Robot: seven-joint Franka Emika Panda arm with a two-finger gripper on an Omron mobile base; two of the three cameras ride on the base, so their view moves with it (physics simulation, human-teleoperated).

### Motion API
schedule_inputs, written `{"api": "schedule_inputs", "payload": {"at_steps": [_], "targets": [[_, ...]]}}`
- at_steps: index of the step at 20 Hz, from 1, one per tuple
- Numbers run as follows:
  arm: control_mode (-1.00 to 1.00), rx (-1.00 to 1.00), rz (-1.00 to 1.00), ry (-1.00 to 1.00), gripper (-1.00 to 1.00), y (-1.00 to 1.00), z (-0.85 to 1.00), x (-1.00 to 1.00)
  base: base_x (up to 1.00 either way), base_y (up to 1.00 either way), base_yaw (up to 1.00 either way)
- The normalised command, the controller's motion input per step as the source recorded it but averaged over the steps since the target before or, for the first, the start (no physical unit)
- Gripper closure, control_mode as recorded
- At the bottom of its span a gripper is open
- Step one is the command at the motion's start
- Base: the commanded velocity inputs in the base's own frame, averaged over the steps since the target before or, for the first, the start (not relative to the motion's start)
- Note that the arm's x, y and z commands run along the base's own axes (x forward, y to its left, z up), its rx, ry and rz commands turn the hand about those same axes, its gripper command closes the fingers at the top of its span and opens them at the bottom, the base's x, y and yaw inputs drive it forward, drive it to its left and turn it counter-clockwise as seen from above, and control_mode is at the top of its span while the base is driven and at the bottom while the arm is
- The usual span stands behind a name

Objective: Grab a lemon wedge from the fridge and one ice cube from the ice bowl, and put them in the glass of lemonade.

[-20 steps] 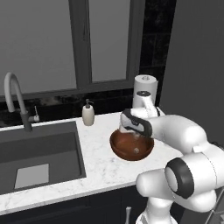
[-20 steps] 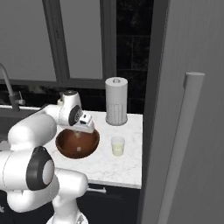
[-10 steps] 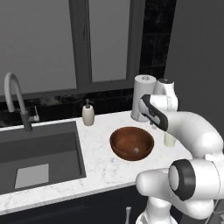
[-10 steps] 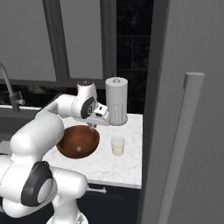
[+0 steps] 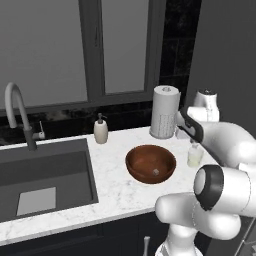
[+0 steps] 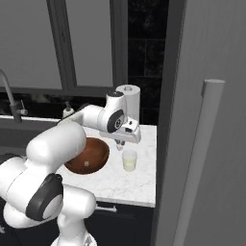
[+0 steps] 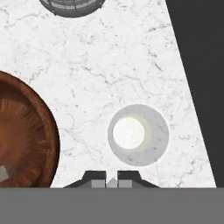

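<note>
Hovering over the marble counter (image 7: 131,57) just above the glass of lemonade (image 6: 129,160), gripper (image 7: 112,180) with fingertips nearly together, pinching a small pale ice cube (image 7: 112,183) between them. Sitting just left of the glass, apart from it, ice bowl (image 5: 150,163) with another pale cube (image 5: 155,172) inside. Standing behind both, paper-towel roll (image 5: 164,111). Rising at the right edge, grey fridge (image 6: 206,120), door closed.

One bowl (image 5: 150,163), one glass (image 6: 129,160), one towel roll (image 5: 164,111), one soap dispenser (image 5: 101,130)
</note>
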Motion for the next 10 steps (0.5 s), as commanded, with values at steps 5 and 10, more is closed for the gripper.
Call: {"api": "schedule_inputs", "payload": {"at_steps": [5,10], "targets": [[-1.0,-0.06,-0.02,0.08,1.0,-0.53,-0.38,0.08,0.0,0.0,0.0],[-1.0,-0.06,-0.01,0.02,1.0,-0.31,-0.35,0.36,0.0,0.0,0.0]]}}
